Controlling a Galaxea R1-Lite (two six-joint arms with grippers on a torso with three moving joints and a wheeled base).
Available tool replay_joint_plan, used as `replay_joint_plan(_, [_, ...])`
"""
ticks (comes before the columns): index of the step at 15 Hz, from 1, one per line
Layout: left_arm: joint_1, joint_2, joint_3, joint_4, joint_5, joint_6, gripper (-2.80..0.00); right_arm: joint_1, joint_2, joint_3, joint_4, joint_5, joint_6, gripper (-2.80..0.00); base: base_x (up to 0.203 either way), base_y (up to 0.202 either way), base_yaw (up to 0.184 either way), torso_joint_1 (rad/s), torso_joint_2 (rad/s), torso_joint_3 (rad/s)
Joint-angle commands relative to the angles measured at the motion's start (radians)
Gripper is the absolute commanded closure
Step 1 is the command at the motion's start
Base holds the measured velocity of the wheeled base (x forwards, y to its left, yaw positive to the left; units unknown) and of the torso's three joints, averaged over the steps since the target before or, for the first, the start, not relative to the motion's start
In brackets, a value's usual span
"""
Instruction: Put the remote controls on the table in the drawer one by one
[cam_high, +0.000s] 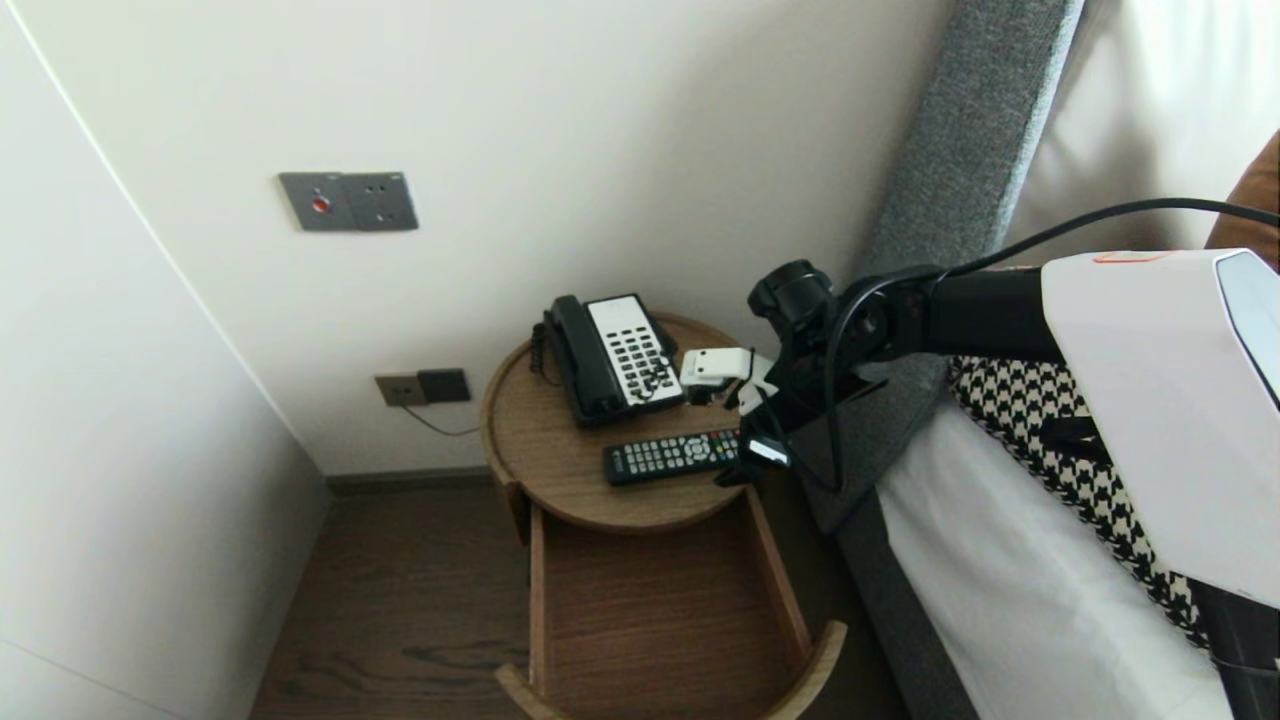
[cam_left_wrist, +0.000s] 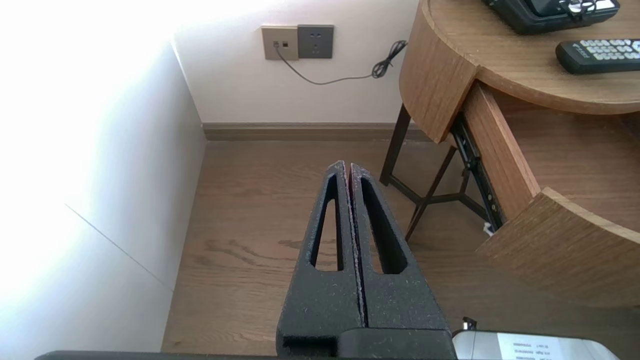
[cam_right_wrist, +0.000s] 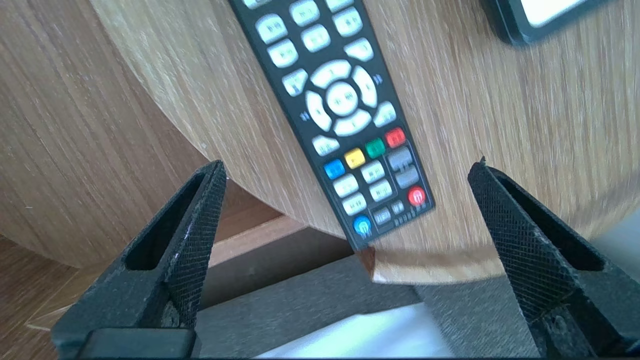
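The remote control (cam_high: 672, 456) lies flat at six o'clock from the telephone (cam_high: 610, 355), one end at the rim of the round table (cam_high: 545, 440) near four o'clock, under the right gripper (cam_right_wrist: 347, 167), whose fingers are spread wide. It looks light, stiff and slick, and is probably best pinched across its narrow sides. The bed (cam_high: 1000, 600) crowds three o'clock and the open drawer (cam_high: 660, 600) gapes at six; the left gripper (cam_left_wrist: 348, 167), pressed together, is parked low.
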Motion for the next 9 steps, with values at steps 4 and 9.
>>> replay_joint_plan(4, [0.001, 0.0, -0.001, 0.0, 0.001, 0.0, 0.0, 0.006, 0.004, -0.002, -0.007, 0.001, -0.021, -2.8, 0.0, 0.0, 0.0, 0.0, 0.0, 0.0])
replay_joint_plan(9, [0.0, 0.0, -0.001, 0.0, 0.001, 0.0, 0.0, 0.028, 0.045, -0.002, -0.079, 0.006, -0.02, -2.8, 0.0, 0.0, 0.0, 0.0, 0.0, 0.0])
